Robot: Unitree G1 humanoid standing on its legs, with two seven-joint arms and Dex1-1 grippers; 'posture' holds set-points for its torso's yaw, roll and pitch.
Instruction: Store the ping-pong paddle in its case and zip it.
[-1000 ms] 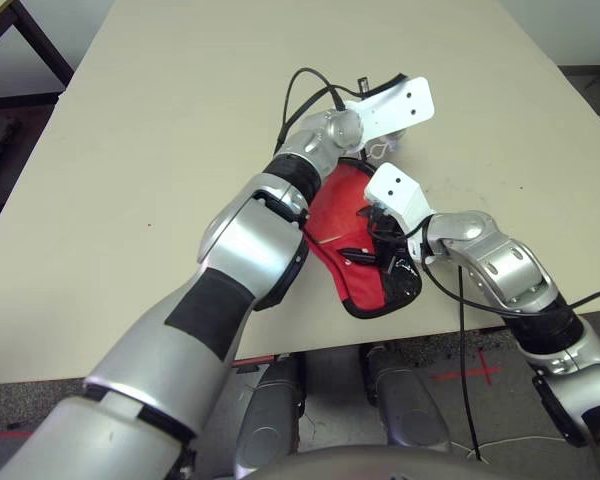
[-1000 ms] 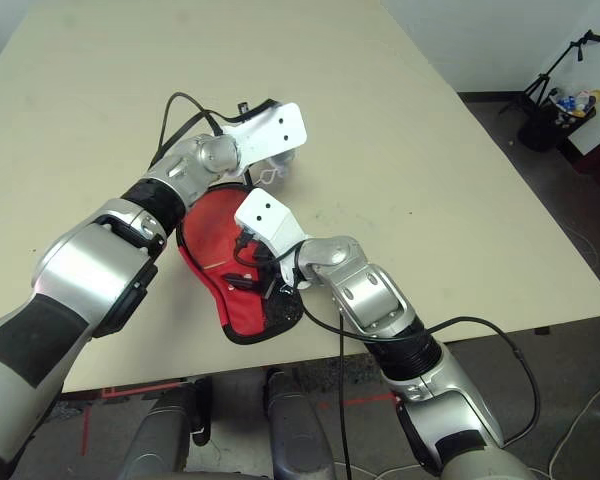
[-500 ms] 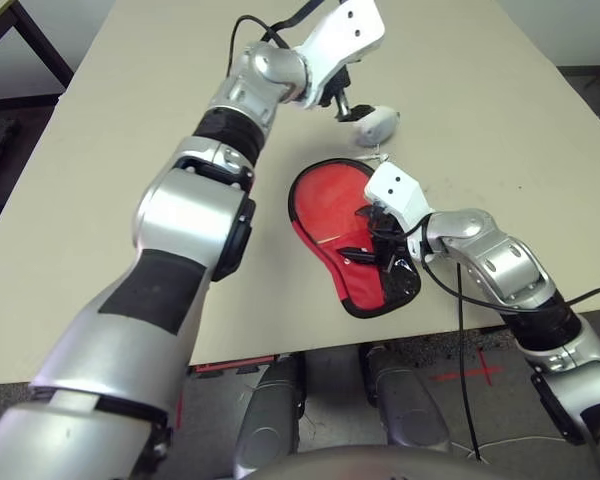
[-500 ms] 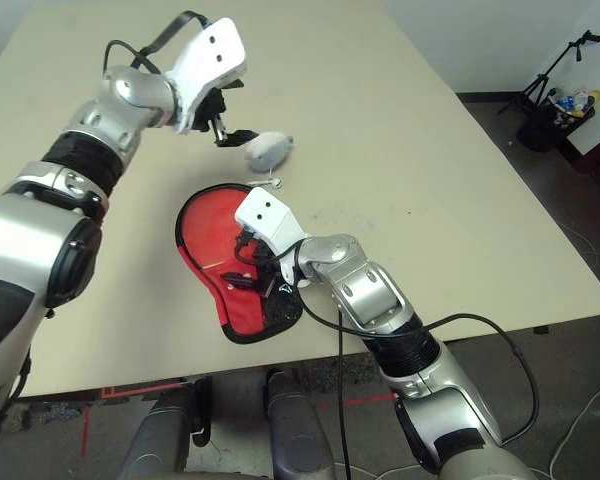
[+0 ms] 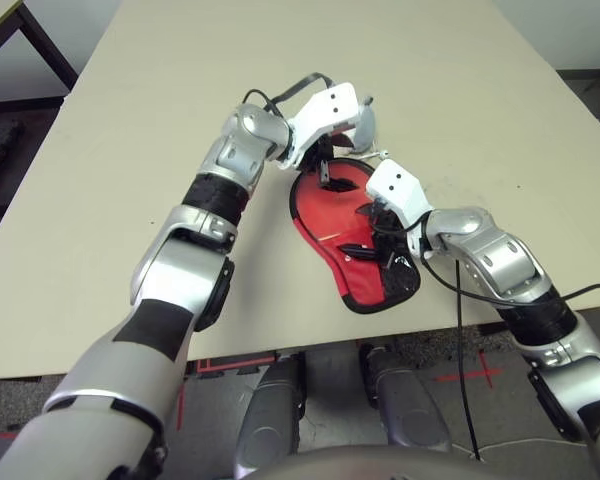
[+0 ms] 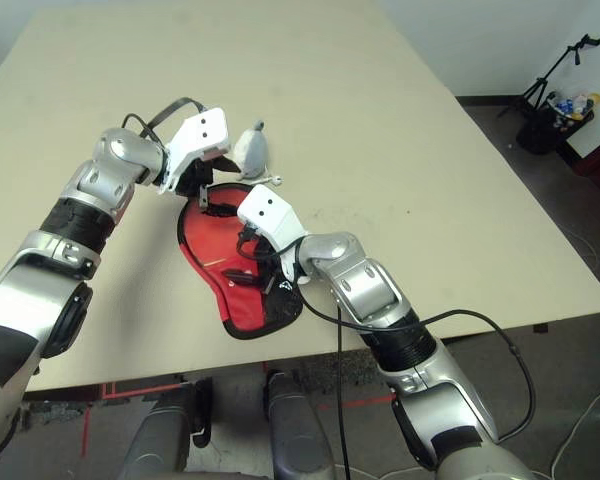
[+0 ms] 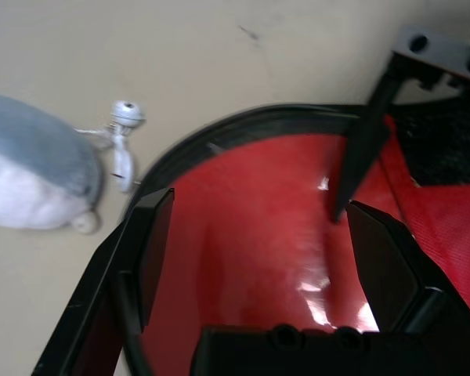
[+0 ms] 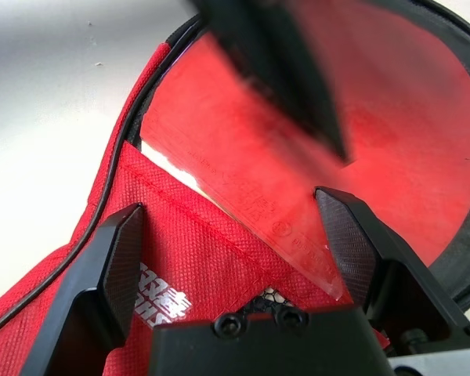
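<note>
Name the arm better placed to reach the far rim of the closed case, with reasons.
Probably left. The open left gripper hovers over the case's round far rim, where the paddle face shows through the clear window. The open right gripper sits mid-case, suited to steadying it.

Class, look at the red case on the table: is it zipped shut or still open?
Zipped shut. The case is closed: the paddle's red rubber face shows through its clear window inside the black rim.
</note>
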